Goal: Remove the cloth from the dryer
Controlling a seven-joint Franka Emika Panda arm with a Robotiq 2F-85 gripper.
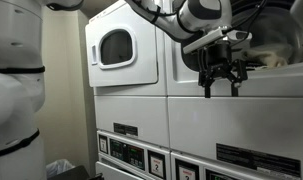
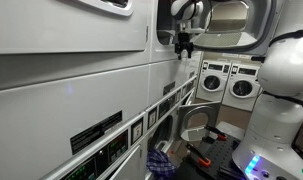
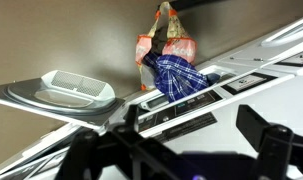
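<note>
My gripper (image 1: 219, 82) hangs open and empty just in front of the upper dryer (image 1: 276, 40), below its opening; it also shows in an exterior view (image 2: 183, 45). In the wrist view the two dark fingers (image 3: 176, 150) are spread wide with nothing between them. A blue plaid cloth (image 3: 179, 75) hangs far below at the lower dryer's opening, against an orange bag (image 3: 166, 40), close to the machines' base. It also shows in an exterior view (image 2: 159, 161). The inside of the dryer drum is visible in an exterior view.
A second stacked dryer with a closed round door (image 1: 116, 47) stands beside the open one. Control panels (image 1: 141, 155) run along the lower machines. A small waste bin (image 3: 76, 88) sits on the floor. More washers (image 2: 226, 82) line the far wall.
</note>
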